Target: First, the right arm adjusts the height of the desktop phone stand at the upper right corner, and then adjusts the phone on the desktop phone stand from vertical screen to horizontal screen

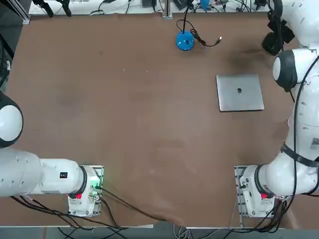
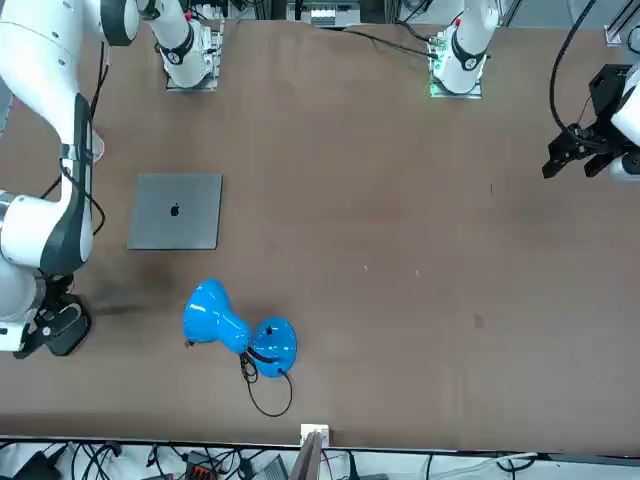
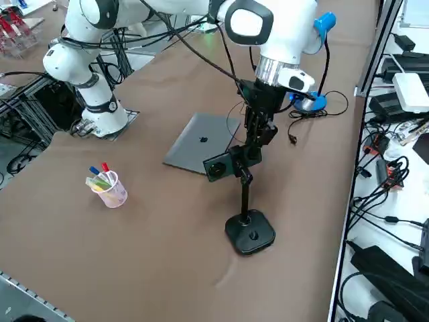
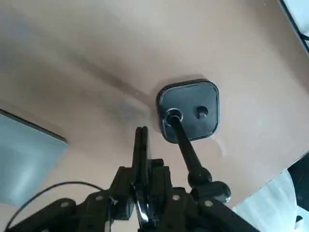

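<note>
The desktop phone stand stands on its black rounded base [image 3: 250, 233] near the table's far right corner, its thin pole [image 3: 244, 194] upright. The phone [image 3: 218, 166], a small black slab, sits on top of the pole with its long side roughly level. My right gripper [image 3: 256, 137] reaches down from the white right arm [image 3: 281, 33] and is shut on the phone at the clip. In the wrist view the phone [image 4: 141, 150] shows edge-on between my fingers, with the base [image 4: 189, 110] and pole [image 4: 186, 145] below. In the top view the base is hidden under my arm.
A flat silver-grey laptop [image 1: 239, 92] lies just left of the stand. A blue round-based item with a cable [image 1: 185, 41] sits at the far edge. A clear cup of pens [image 3: 110, 186] stands near the right edge. The table edge [image 3: 348, 201] runs close beside the stand.
</note>
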Robot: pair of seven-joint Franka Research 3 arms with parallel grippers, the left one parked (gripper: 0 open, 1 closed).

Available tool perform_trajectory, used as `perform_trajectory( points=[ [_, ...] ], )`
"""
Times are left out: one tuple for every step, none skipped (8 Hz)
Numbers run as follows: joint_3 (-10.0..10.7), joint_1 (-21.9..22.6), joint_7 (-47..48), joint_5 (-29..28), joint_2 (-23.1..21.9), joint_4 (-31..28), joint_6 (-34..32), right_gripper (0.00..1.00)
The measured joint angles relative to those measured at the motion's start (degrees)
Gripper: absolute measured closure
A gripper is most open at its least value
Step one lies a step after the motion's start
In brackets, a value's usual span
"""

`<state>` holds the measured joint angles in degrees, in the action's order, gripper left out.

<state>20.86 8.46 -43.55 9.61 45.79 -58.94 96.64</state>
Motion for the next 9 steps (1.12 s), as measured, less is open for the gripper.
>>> perform_trajectory(
  points=[
    [0.00, 0.02, 0.00, 0.00, -0.37, 0.01, -0.24, 0.78],
    [-0.03, 0.10, 0.00, -0.07, -0.85, 0.11, -0.50, 0.72],
    [-0.17, 0.52, 0.00, -0.37, -1.83, 0.30, -1.00, 0.56],
    [-0.30, 0.90, 0.01, -0.39, -2.88, 0.40, -1.52, 0.39],
    [-0.38, 0.91, 0.01, -0.40, -3.65, 0.40, -1.80, 0.18],
    [-0.38, 0.81, 0.01, -0.40, -4.11, 0.40, -1.85, 0.01],
    [-0.38, 0.74, 0.01, -0.40, -4.55, 0.41, -1.88, 0.00],
    [-0.36, 0.70, 0.36, -0.43, -5.12, 0.46, -1.97, 0.00],
    [-0.35, 0.62, 1.17, -1.43, -6.10, 0.49, -2.53, 0.00]
  ],
)
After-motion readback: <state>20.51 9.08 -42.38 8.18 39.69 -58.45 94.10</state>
